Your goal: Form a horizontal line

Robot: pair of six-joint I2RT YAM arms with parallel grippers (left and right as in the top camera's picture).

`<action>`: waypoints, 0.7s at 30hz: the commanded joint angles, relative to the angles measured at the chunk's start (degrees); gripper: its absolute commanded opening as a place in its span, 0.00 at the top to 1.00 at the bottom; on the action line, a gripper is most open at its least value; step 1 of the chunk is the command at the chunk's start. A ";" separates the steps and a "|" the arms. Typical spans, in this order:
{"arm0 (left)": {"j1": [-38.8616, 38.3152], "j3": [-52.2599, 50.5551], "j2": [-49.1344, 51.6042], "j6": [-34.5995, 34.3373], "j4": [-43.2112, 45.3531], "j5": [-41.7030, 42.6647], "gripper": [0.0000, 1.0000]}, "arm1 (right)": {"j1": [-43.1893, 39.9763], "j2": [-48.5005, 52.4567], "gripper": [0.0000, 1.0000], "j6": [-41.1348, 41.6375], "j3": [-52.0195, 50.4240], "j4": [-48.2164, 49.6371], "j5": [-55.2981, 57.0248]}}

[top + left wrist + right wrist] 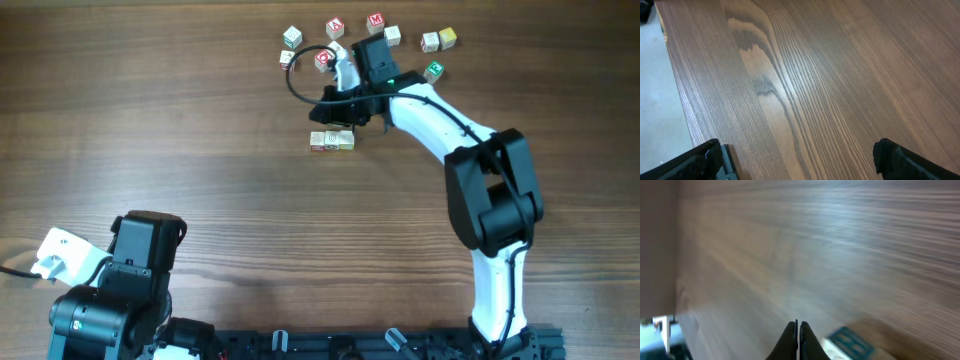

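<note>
Right tool (pixel 798 339): my fingers are pressed together with nothing between them, low over the surface (pixel 150 120). Horizontal line (pixel 331 141): three pale cubes touching, just beside that tool. Left tool (pixel 797 159): fingers spread wide, well apart from the cubes.

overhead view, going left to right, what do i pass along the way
left arm → horizontal line of pale cubes → green-faced cube → right arm's dark elbow
</note>
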 commanded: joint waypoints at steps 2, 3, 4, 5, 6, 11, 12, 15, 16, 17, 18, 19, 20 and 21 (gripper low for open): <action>0.48 -0.11 -0.20 -1.18 -0.04 -0.35 0.00 | 4.42 -0.02 0.96 -2.43 2.45 -0.66 2.12; 0.48 -0.11 -0.20 -1.18 -0.04 -0.35 0.00 | 5.05 -0.02 0.95 -2.78 2.64 -1.05 3.72; 0.48 -0.11 -0.20 -1.18 -0.02 -0.35 0.00 | 5.57 -0.02 0.95 -3.17 2.73 -1.09 4.57; 0.48 -0.11 -0.20 -1.18 -0.04 -0.35 0.00 | 6.51 -0.02 0.96 -4.02 3.30 -1.86 6.10; 0.48 -0.11 -0.20 -1.18 -0.04 -0.35 0.00 | 7.08 -0.02 0.95 -4.83 3.87 -2.71 7.37; 0.48 -0.11 -0.20 -1.18 -0.04 -0.35 0.00 | 11.04 -0.31 0.95 -9.38 7.85 -9.03 16.00; 0.48 -0.11 -0.20 -1.18 -0.04 -0.35 0.00 | 11.91 -0.37 0.95 -9.94 8.74 -10.71 17.86; 0.48 -0.11 -0.20 -1.18 -0.04 -0.35 0.00 | 14.99 -0.55 0.96 -11.43 10.47 -16.33 23.52; 0.48 -0.11 -0.20 -1.18 -0.04 -0.35 0.00 | 16.06 -0.55 0.96 -11.61 10.51 -17.75 25.64; 0.48 -0.11 -0.20 -1.18 -0.04 -0.35 0.00 | 17.18 -0.55 0.95 -11.54 10.51 -19.34 28.44; 0.48 -0.11 -0.20 -1.18 -0.04 -0.35 0.00 | 17.90 -0.55 0.95 -11.15 10.51 -20.74 30.82; 0.48 -0.11 -0.20 -1.18 -0.04 -0.35 0.00 | 18.38 -0.55 0.95 -10.88 10.49 -21.84 32.41; 0.48 -0.11 -0.20 -1.18 -0.04 -0.35 0.00 | 18.86 -0.55 0.95 -10.88 10.49 -23.30 34.03; 0.48 -0.11 -0.20 -1.18 -0.04 -0.33 0.00 | 19.30 -0.55 0.95 -10.93 10.45 -25.11 35.58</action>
